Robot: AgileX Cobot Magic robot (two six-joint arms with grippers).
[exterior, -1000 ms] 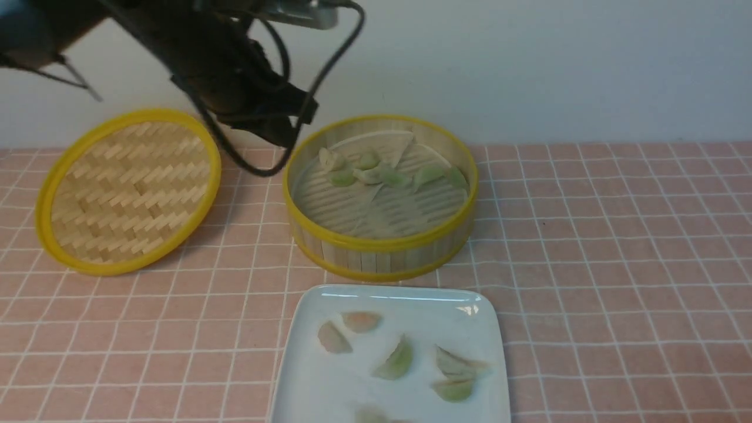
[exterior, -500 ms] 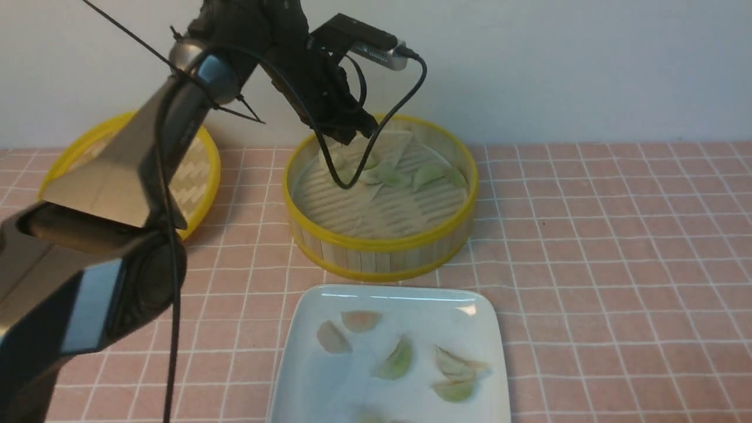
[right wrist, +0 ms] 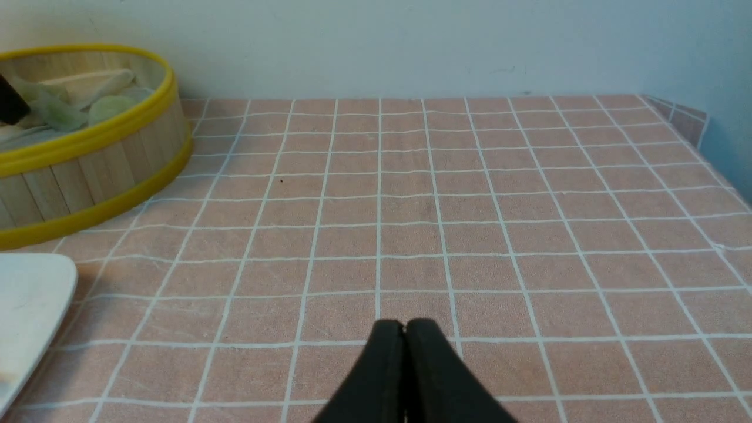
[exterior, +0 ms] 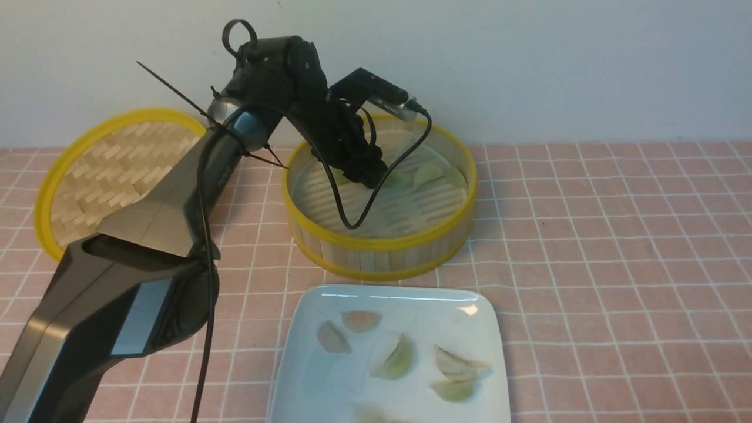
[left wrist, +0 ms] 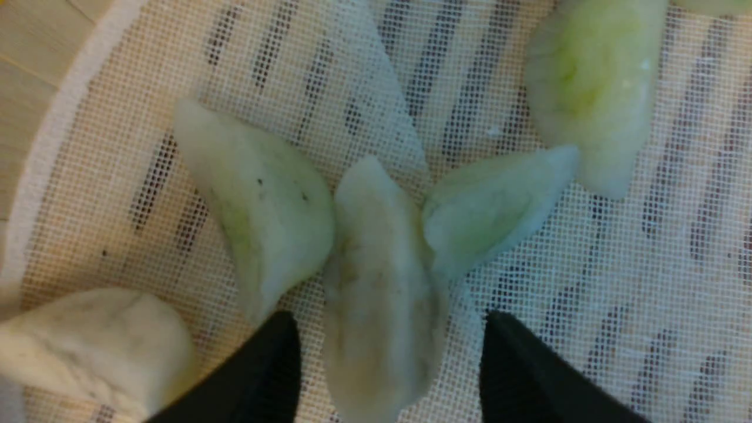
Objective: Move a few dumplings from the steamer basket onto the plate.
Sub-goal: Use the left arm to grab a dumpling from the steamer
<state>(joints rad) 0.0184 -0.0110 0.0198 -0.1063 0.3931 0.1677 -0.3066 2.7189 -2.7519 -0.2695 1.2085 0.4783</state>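
The steamer basket stands at the back middle with several dumplings on its white liner. My left gripper reaches down inside it. In the left wrist view it is open, its black fingertips on either side of a whitish dumpling that lies on the mesh liner; green dumplings lie beside it. The white plate in front of the basket holds several dumplings. My right gripper is shut and empty, over the cloth to the right; the front view does not show it.
The flat woven lid leans at the back left, partly behind my left arm. A pink checked cloth covers the table. The basket and plate corner show in the right wrist view. The wall is close behind.
My left arm has swung from the upper left over the basket and lowered its gripper in among the dumplings. The dumplings on the plate have not moved.
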